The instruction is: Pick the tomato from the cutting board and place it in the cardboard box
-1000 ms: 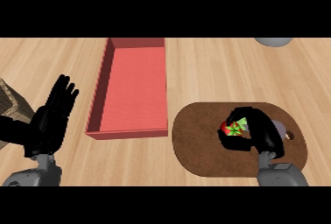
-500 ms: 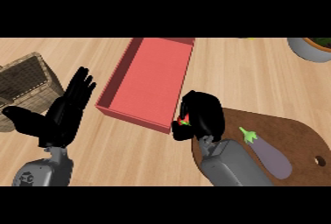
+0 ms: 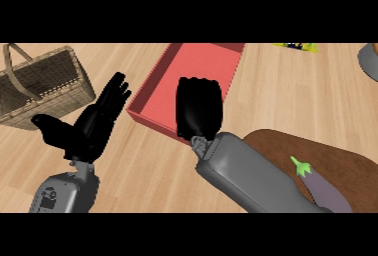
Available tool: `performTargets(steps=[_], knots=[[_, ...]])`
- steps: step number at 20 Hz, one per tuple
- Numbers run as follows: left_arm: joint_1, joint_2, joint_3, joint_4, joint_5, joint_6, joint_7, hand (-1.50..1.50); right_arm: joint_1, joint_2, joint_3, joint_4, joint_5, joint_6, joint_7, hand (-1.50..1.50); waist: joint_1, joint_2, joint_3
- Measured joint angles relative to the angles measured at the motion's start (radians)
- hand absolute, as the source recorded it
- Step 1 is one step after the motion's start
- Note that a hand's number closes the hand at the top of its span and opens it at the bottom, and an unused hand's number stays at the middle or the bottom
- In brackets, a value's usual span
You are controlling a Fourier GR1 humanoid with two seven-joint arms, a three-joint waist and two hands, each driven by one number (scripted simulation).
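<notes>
Head view only.

Right hand (image 3: 199,112) over near wall of cardboard box (image 3: 203,62), fingers curled down and under. Tomato not in sight, probably enclosed beneath those fingers; none on the visible part of cutting board (image 3: 347,160), back behind the wrist.

Left hand (image 3: 92,125) resting at view's left, fingers straight and spread, holding nothing.

Handling estimate: tomato light, round, smooth-skinned, apt to roll and bruise. Best cupped around widest part and set down low, just past the fingertips, inside the box.

Count: hands two, box one, board one, eggplant (image 3: 325,190) one, wicker basket (image 3: 40,85) one, outboard of left fingers. Tomatoes visible: none.
</notes>
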Motion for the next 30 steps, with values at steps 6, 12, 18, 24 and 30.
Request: performTargets(steps=[6, 12, 18, 24, 30], knots=[[-0.025, -0.01, -0.013, 0.019, -0.006, 0.001, 0.006, 0.0, -0.192, 0.001, -0.032, 0.068, 0.028, -0.054, 0.068, 1.5, 0.014, -0.004, 0.001], [-0.039, -0.016, -0.016, 0.034, -0.013, 0.009, 0.011, 0.0, -0.353, -0.001, -0.088, 0.164, 0.089, -0.093, 0.125, 1.5, 0.0, -0.009, 0.001], [-0.051, -0.02, -0.009, 0.051, -0.021, 0.023, 0.011, 0.0, -0.468, -0.003, -0.146, 0.271, 0.123, -0.125, 0.171, 1.5, -0.019, -0.007, 0.001], [-0.057, -0.018, 0.003, 0.058, -0.027, 0.035, 0.008, 0.0, -0.549, -0.005, -0.188, 0.386, 0.128, -0.146, 0.202, 1.5, -0.038, -0.006, 0.002], [-0.065, -0.013, 0.02, 0.063, -0.03, 0.049, 0.007, 0.0, -0.607, -0.005, -0.191, 0.519, 0.157, -0.158, 0.218, 1.5, -0.066, -0.006, 0.003]])
